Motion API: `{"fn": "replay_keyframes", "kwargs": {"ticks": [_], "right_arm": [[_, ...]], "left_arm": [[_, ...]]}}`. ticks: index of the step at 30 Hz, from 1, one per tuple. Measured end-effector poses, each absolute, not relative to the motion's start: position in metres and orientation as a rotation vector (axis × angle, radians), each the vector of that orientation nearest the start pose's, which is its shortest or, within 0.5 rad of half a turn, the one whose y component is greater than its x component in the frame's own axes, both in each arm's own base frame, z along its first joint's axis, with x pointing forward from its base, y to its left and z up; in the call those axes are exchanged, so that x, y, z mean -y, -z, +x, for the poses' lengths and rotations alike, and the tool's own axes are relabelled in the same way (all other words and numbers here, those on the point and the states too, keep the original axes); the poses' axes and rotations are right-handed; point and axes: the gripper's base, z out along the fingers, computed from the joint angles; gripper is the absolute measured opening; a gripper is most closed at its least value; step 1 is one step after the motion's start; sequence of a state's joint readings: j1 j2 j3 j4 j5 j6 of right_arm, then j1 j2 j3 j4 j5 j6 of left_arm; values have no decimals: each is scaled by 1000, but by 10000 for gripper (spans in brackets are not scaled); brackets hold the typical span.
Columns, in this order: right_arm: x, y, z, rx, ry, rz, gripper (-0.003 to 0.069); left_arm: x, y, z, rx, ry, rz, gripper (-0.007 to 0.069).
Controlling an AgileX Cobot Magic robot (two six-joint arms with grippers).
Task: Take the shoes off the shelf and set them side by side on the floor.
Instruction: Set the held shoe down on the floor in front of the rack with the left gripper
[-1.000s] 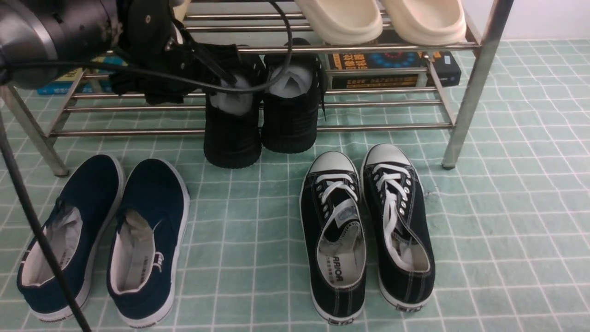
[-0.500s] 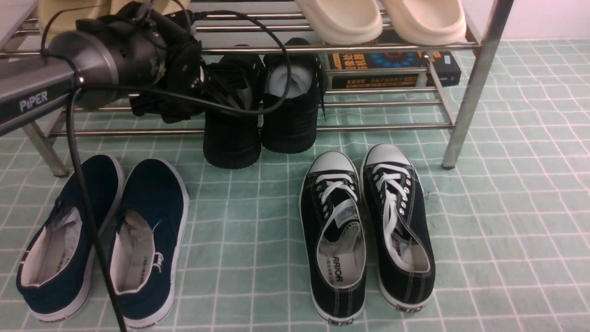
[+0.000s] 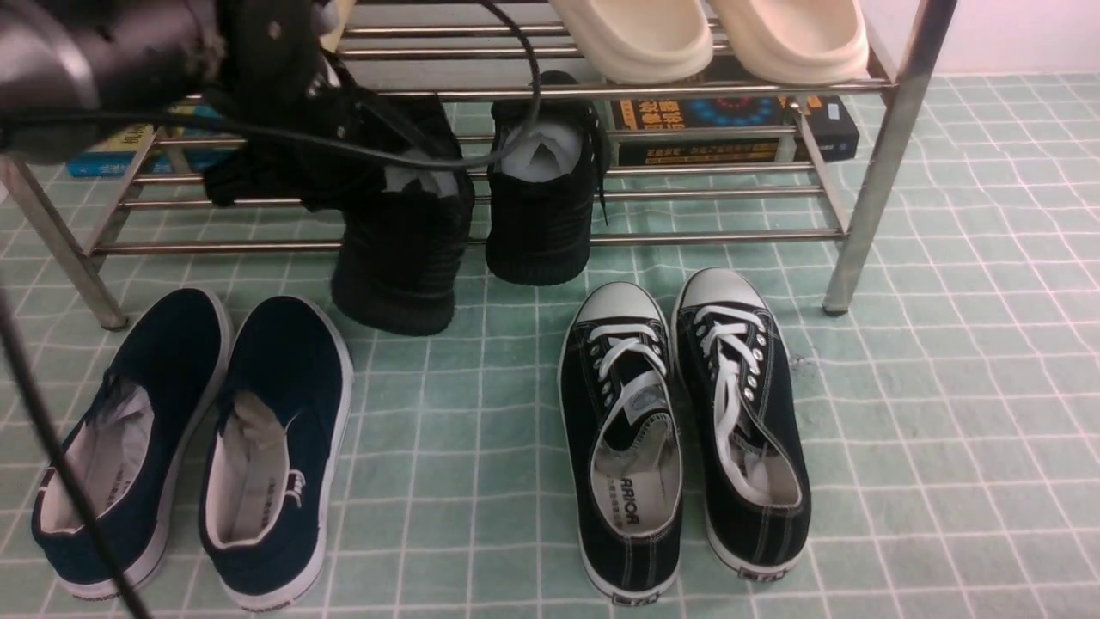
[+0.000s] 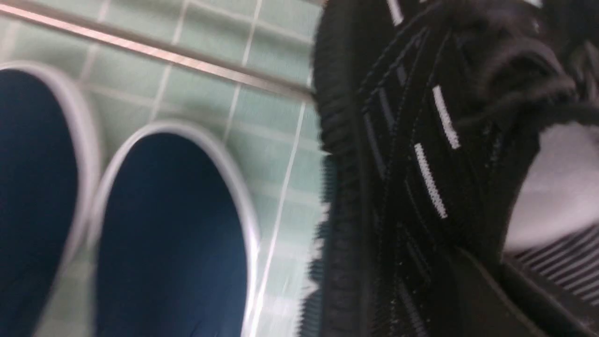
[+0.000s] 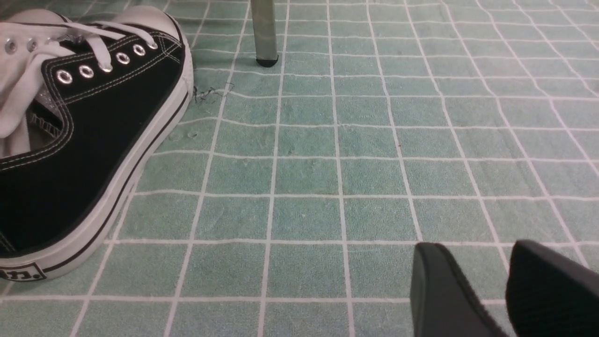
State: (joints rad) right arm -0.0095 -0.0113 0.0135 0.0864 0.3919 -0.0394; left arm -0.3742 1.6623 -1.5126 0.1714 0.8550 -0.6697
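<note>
The left end effector (image 3: 391,162) pinches the black knit sneaker (image 3: 395,266) by its collar, likely light and squashy; right end effector (image 5: 493,290) spread.

Viewed from my console, one legible mark: "ARRIOR" printed on the insole (image 3: 634,509) of a black canvas sneaker (image 3: 619,378), right of my left jaws. Book covers (image 3: 730,129) beyond are unreadable.

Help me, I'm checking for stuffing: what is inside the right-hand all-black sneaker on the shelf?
White paper stuffing fills the sneaker at its opening. The insole and toe space are hidden by that paper and the upper.
</note>
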Motion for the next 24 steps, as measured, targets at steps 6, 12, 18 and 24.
{"fn": "replay_keyframes", "kwargs": {"ticks": [6,12,18,24], "right_arm": [[-3,-174,52,-1876,-52,24,240],[-3,-174,52,-1876,-52,24,240],[-3,-174,52,-1876,-52,24,240],[-3,-174,52,-1876,-52,24,240]], "left_arm": [[110,-367,302,-2532,246,-229,17],[118,-321,296,-2573,400,-283,17],[115,-264,284,-2619,423,-392,18],[107,-226,271,-2615,385,-474,19]]}}
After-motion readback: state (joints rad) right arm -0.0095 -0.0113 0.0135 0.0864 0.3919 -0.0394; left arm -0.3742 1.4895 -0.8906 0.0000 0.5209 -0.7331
